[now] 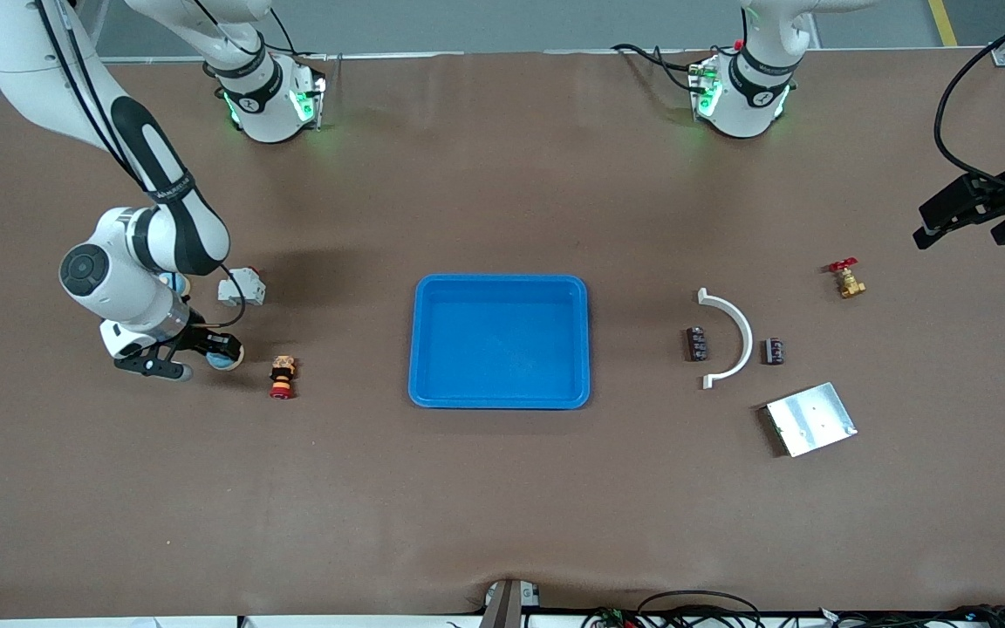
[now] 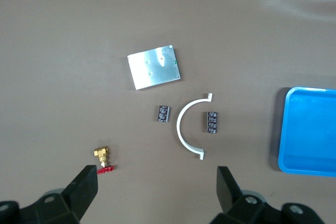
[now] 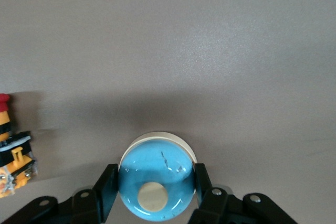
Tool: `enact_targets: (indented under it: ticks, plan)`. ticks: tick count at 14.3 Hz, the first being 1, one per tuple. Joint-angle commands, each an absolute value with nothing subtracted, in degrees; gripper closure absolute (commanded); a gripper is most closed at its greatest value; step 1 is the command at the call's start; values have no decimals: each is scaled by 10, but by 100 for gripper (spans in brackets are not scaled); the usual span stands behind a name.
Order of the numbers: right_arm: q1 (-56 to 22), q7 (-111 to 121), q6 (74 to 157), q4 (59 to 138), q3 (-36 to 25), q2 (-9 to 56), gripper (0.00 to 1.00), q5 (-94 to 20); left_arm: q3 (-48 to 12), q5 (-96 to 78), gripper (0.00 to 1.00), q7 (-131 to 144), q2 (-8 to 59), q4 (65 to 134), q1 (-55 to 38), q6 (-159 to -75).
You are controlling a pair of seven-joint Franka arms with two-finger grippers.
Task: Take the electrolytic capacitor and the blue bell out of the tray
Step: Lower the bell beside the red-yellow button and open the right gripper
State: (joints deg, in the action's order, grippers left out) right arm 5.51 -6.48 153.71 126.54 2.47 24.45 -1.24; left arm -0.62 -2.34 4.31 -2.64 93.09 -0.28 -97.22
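Observation:
The blue bell (image 1: 225, 353) with a cream button is near the table at the right arm's end. My right gripper (image 1: 218, 351) is shut on it. In the right wrist view the fingers (image 3: 107, 184) press both sides of the bell (image 3: 155, 174). Two small dark capacitor blocks (image 1: 696, 343) (image 1: 774, 351) lie toward the left arm's end, one on each side of a white arc (image 1: 734, 336). They also show in the left wrist view (image 2: 212, 122) (image 2: 164, 113). My left gripper (image 1: 960, 237) hangs open and empty, high over the left arm's end of the table (image 2: 156, 182).
A blue tray (image 1: 500, 283) stands mid-table and shows in the left wrist view (image 2: 281, 129). A red and yellow push button (image 1: 282, 377) and a white block (image 1: 241, 286) lie near the bell. A metal plate (image 1: 810, 419) and a brass valve (image 1: 847, 279) lie near the capacitors.

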Motion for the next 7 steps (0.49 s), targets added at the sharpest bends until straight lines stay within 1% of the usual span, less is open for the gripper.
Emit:
enact_targets:
  ticks: [1, 3, 4, 5, 7]
  plan:
    - [73, -57, 1537, 1255, 37, 253, 100, -19, -10, -17, 0, 37, -4, 908, -8, -982]
    - [75, -58, 1537, 1255, 37, 257, 98, -20, -10, -15, 0, 42, 4, 902, -8, -982]
    - [75, -57, 1538, 1255, 38, 257, 51, -27, -9, -16, 0, 38, 6, 901, -9, -982]
    - [74, -56, 1538, 1255, 37, 257, 1, -33, -9, -14, 0, 39, 15, 888, -8, -982]
    - [73, -57, 1538, 1255, 38, 257, 0, -36, -10, -15, 0, 39, 18, 881, -9, -977]
